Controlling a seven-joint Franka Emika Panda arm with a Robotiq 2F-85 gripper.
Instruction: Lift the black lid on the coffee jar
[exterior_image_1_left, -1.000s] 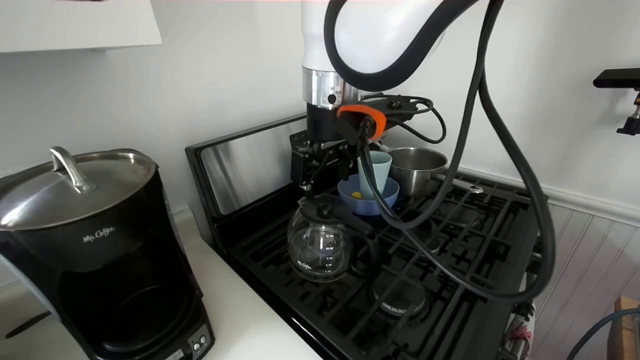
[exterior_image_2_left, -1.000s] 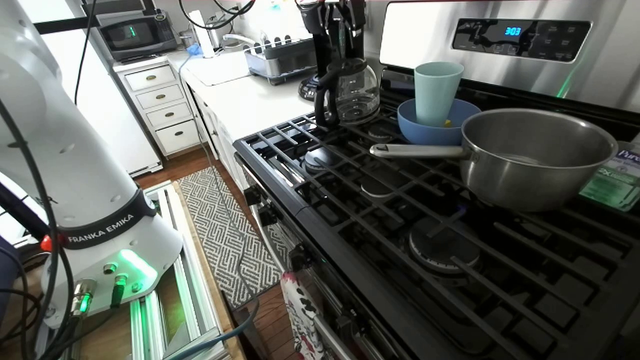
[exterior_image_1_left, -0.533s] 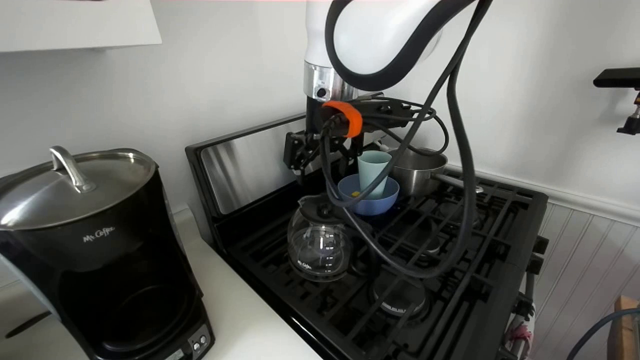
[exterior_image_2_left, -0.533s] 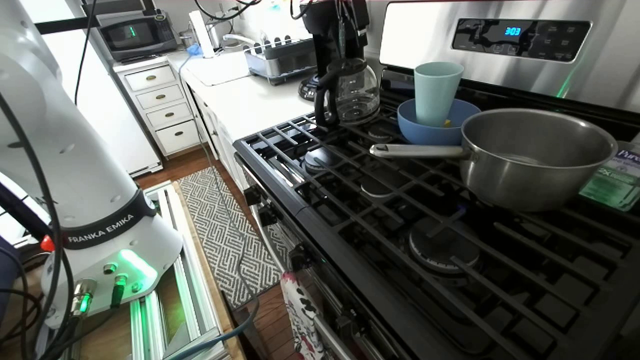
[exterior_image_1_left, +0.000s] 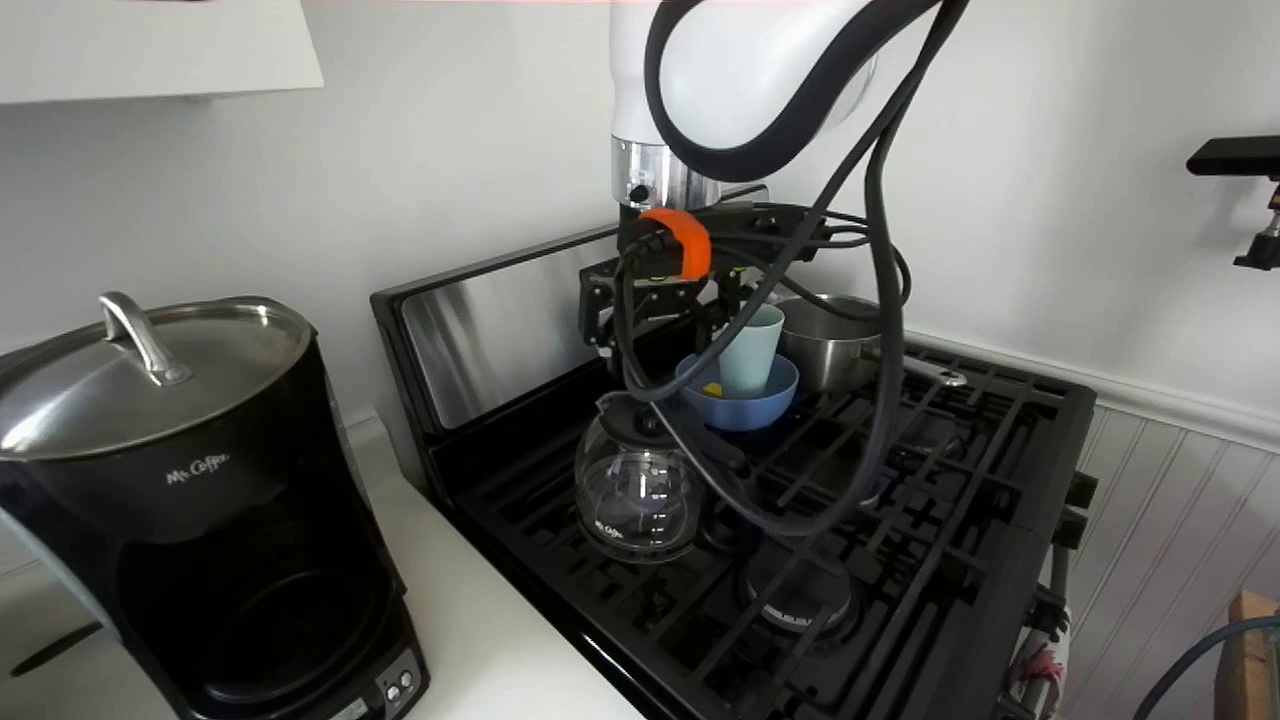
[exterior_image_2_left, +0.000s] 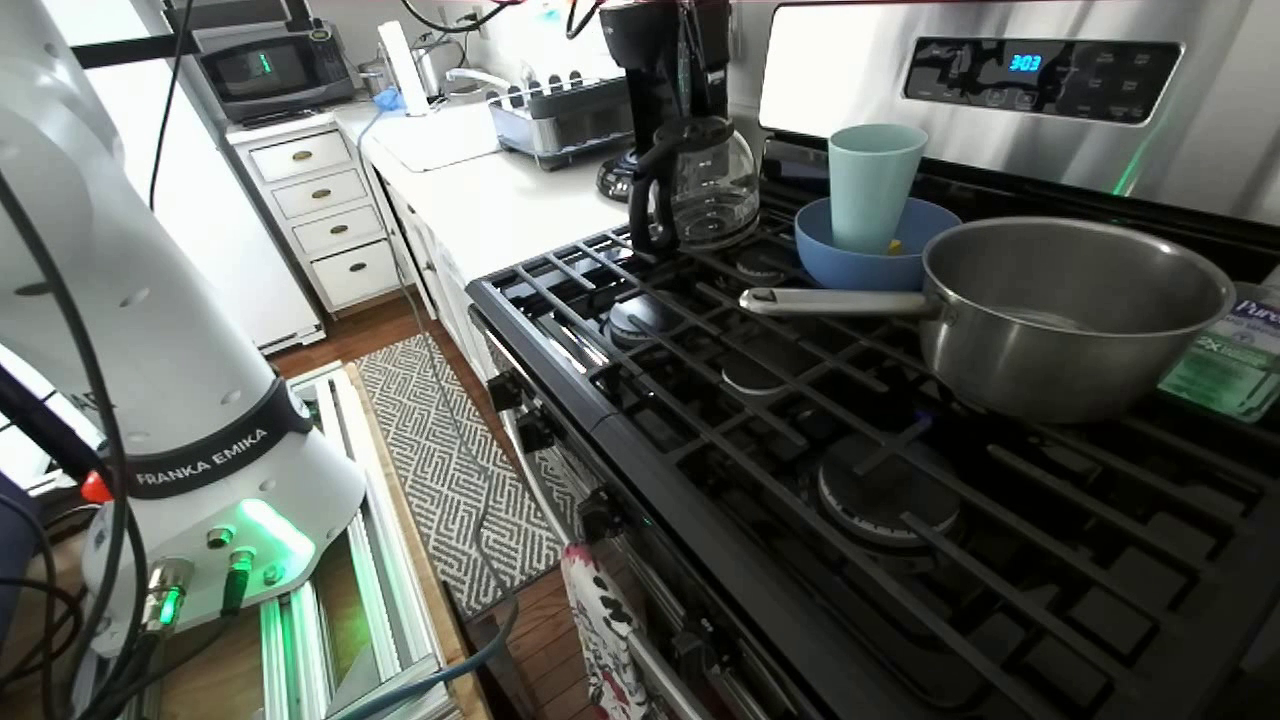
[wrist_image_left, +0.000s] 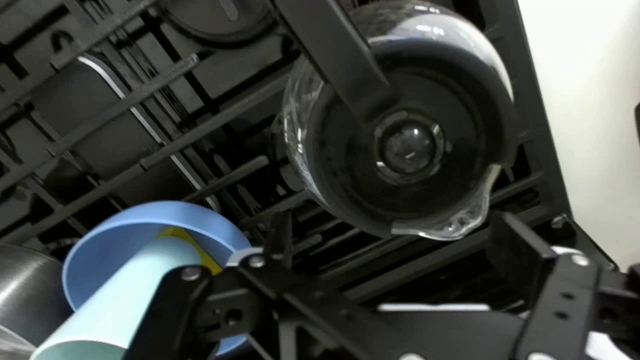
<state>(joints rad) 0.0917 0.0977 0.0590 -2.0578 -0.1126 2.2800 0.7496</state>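
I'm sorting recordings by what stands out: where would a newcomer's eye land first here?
Probably on the black coffee maker filling the left of an exterior view, topped by a shiny domed lid. Next, the glass coffee jar on the stove, its black lid on, with the open pincer near it in the wrist view. The teal cup in the blue bowl, beside the saucepan, adds colour.

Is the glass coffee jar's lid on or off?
On: in the wrist view, the black lid covers the top of the coffee jar.
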